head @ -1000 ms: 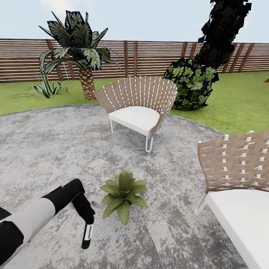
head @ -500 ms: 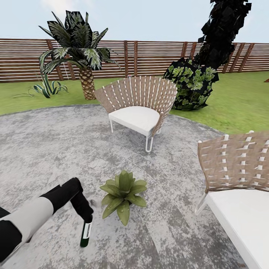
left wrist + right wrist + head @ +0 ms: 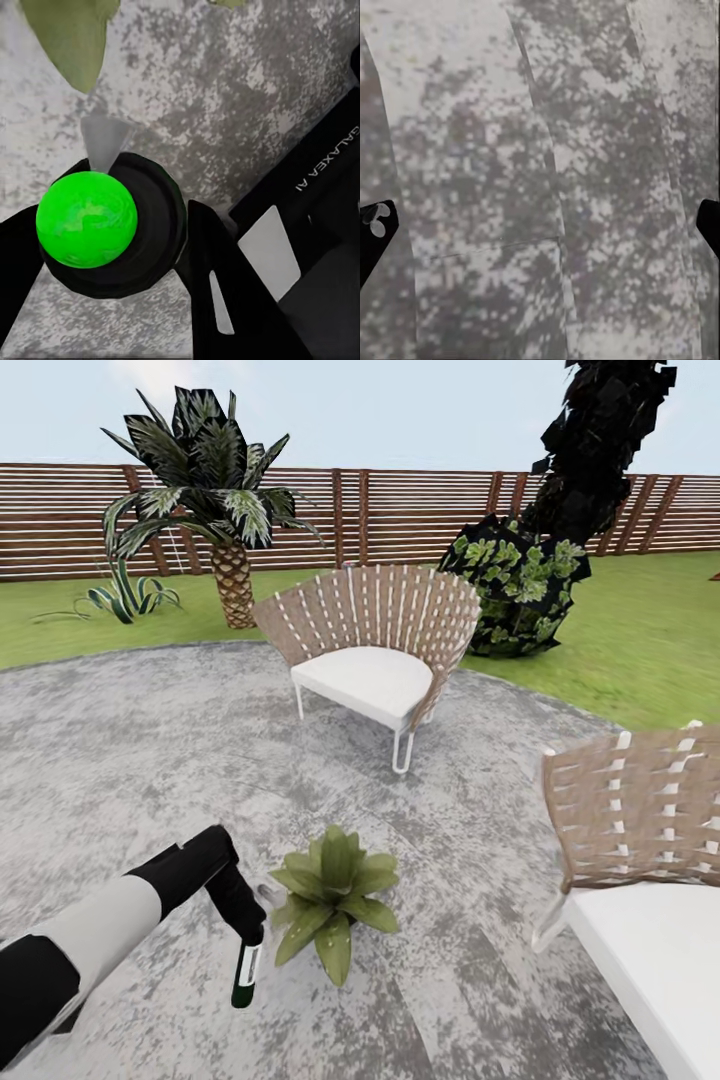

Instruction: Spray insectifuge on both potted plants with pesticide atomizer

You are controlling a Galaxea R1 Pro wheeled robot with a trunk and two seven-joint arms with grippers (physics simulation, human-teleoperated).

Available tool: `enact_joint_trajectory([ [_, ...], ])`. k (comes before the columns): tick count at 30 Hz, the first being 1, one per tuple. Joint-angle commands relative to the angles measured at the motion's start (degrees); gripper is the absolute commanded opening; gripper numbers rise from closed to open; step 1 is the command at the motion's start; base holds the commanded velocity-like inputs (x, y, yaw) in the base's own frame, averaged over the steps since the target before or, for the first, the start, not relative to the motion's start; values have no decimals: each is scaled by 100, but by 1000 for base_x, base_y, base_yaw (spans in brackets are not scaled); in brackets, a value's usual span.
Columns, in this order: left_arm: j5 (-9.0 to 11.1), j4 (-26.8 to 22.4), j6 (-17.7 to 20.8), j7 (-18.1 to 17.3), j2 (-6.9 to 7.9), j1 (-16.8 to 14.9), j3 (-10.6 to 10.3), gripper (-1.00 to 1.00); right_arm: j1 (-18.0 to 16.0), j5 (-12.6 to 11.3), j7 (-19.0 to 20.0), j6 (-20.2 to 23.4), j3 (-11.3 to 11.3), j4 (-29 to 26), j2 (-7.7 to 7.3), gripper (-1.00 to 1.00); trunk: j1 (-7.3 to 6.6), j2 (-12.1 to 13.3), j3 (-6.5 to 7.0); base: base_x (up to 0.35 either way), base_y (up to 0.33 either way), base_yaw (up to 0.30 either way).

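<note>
One potted plant [image 3: 333,885], a low rosette of broad green leaves, sits on the round grey patio [image 3: 130,760]. My left gripper [image 3: 250,936] is shut on the pesticide atomizer [image 3: 245,972], a dark bottle with a white label hanging just left of the plant's leaves. In the left wrist view the bottle's round dark end with a bright green centre [image 3: 86,219] sits between my black fingers [image 3: 225,300], and a leaf [image 3: 71,37] lies beyond it. My right gripper [image 3: 540,232] is open over bare patio. The second potted plant is out of view.
A woven chair with a white cushion [image 3: 370,650] stands behind the plant and another [image 3: 640,860] at the right. A palm [image 3: 215,490], a striped spiky plant [image 3: 125,598], a dark bush [image 3: 520,595], lawn and a slatted fence [image 3: 400,510] lie beyond.
My left arm has carried the atomizer to the right, closer to the plant's leaves. The whole view has shifted a little, so the camera moved.
</note>
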Motion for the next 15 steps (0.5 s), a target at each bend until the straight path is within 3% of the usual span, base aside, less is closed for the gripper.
enact_joint_trajectory([
  [1, -48, -15, 43, -48, 0, 1, 2, -100, -4, 57, -26, -13, -41, 7, -17, 100, 2, -2, -5, 283, 95, 0],
  [9, -65, -22, -48, 149, 50, 529, 0, -100, -4, 57, -34, -4, -44, 17, -34, 100, 2, -2, -5, 11, 4, 0],
  [15, -55, -47, -63, 787, 8, 587, -129, -100, -4, 58, -34, -4, -44, 17, -32, 100, 2, -2, -5, 0, 0, 0],
])
